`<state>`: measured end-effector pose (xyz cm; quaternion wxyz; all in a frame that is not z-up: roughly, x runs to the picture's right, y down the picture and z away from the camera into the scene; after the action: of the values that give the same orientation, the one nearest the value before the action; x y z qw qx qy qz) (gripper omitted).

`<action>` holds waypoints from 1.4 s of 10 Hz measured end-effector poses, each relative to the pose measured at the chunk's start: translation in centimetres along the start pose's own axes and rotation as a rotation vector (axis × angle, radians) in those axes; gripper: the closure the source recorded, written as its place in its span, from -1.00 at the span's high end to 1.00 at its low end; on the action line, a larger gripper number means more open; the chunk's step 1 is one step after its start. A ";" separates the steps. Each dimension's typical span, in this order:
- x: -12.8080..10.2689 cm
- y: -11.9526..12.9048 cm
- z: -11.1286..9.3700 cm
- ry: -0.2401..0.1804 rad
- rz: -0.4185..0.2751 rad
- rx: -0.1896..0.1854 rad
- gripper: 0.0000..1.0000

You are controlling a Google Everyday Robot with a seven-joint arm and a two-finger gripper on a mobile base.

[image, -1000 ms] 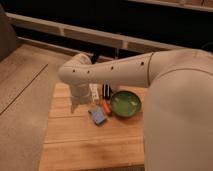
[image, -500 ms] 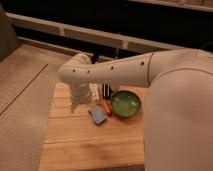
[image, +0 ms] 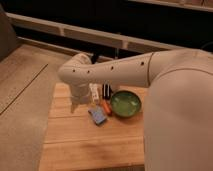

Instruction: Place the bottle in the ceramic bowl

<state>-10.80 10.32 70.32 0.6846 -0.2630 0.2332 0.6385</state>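
Bottle (image: 95, 92) stands just beside the gripper (image: 76, 103), whose jaws hang wide and empty; likely light, rigid, slick: you should clasp it mid-body, ceramic bowl (image: 125, 103) beyond

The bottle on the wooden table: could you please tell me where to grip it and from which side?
Grip the bottle around the middle of its slim upright body, probably from the picture's left, where the gripper hangs beside it. A dark upright object stands close on its other side and a blue sponge lies in front, so those approaches look crowded.
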 end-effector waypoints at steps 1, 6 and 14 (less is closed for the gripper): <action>-0.2 -0.1 -0.1 -0.011 -0.007 0.009 0.30; -7.3 2.7 -3.8 -0.261 -0.328 0.118 0.30; -10.6 -1.4 -5.4 -0.358 -0.352 0.258 0.30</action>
<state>-10.15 -1.26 73.32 0.8430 -0.0931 0.1385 0.5114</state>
